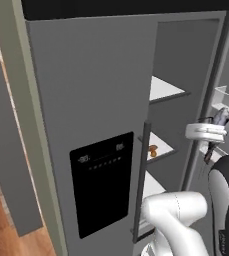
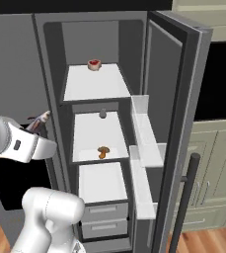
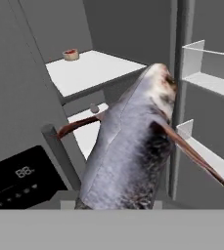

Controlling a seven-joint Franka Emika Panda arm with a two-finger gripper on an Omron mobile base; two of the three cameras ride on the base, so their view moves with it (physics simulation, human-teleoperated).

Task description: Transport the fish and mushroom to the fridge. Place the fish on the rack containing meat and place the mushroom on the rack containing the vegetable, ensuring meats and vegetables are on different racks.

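The grey fish (image 3: 133, 151) with reddish fins rises close before the hand camera, and my gripper (image 1: 215, 125) is shut on it. From the base cameras the fish (image 1: 220, 116) sticks up out of the gripper (image 2: 36, 126), just outside the open fridge (image 2: 159, 74) at middle-shelf height. The brown-orange mushroom (image 2: 103, 152) lies at the front of the middle rack (image 2: 92, 136) and also shows as a small lump (image 1: 152, 151) past the shut door. A red piece of meat (image 2: 94, 64) sits on the top rack (image 3: 94, 68). My fingertips are hidden by the fish.
A small grey round item (image 2: 102, 114) rests at the back of the middle rack. The open right door carries white bins (image 2: 143, 143) and a dark bar handle (image 2: 187, 197). The shut left door (image 1: 96, 90) has a black dispenser panel (image 1: 102, 182). Drawers (image 2: 103, 217) sit below.
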